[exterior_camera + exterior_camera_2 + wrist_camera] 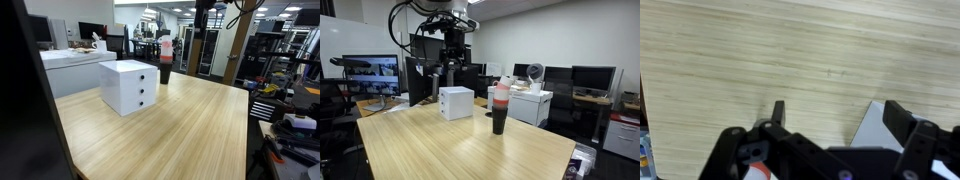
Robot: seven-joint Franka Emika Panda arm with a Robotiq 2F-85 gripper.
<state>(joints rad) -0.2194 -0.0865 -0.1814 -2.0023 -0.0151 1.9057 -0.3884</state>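
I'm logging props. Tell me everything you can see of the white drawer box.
The white drawer box is a small, smooth cube with three stacked drawers, all shut, each with a dark round knob. It stands upright on the wooden table, near a dark cup but apart from it; nothing else touches it.

Arm [448,25] raised high, gripper [834,106] pointing down, jaws spread apart

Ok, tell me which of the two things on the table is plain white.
The drawer unit, three dark knobs down its front; the other is a dark cup topped with red and white.
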